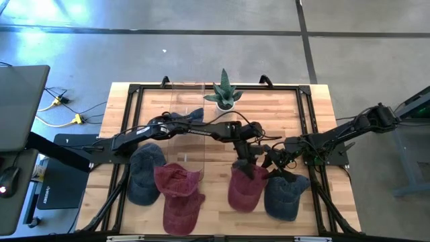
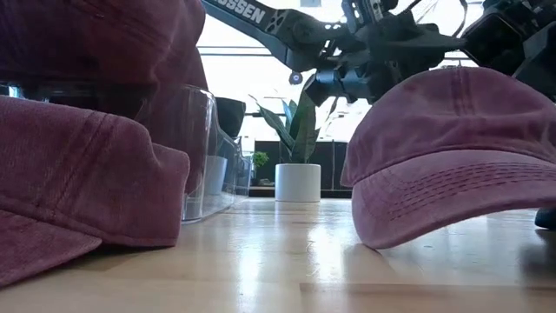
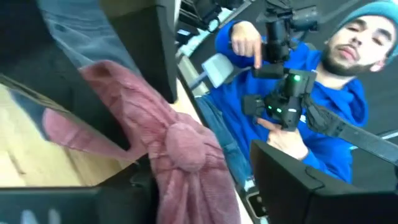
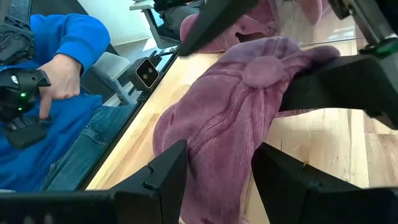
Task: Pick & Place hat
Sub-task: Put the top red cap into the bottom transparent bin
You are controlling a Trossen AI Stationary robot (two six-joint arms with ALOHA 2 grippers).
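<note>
**A:** What fills the overhead view?

**B:** A pale wooden desk (image 1: pixel 316 114) with a black frame, and two dark robot arms reaching in, one from each side. Beyond the desk's edge, the wrist views show a seated person (image 4: pixel 68 31) in a blue sweatshirt, with one hand (image 4: pixel 59 78) on a dark controller.

**A:** Where is the hat?

**B:** The maroon hat (image 1: pixel 243 191) sits at the front of the desk, right of centre, and both arms meet over it. A blue hat (image 1: pixel 285 196) touches its right side. Toward the left lie two more maroon hats, overlapping each other, and another blue hat (image 1: pixel 144 176).

**A:** Anything else?

**B:** A clear container (image 1: pixel 189 107) stands left of centre near the back. A small potted plant (image 1: pixel 225 94) in a white pot sits at the back edge.

**A:** And the pincers?

**B:** The left pincer (image 1: pixel 247 167) is closing around the maroon hat's crown, near its top button. The right pincer (image 1: pixel 277 161) grips the same hat's bunched fabric from the other side. In the table-level view the brim slopes down to the wood.
</note>
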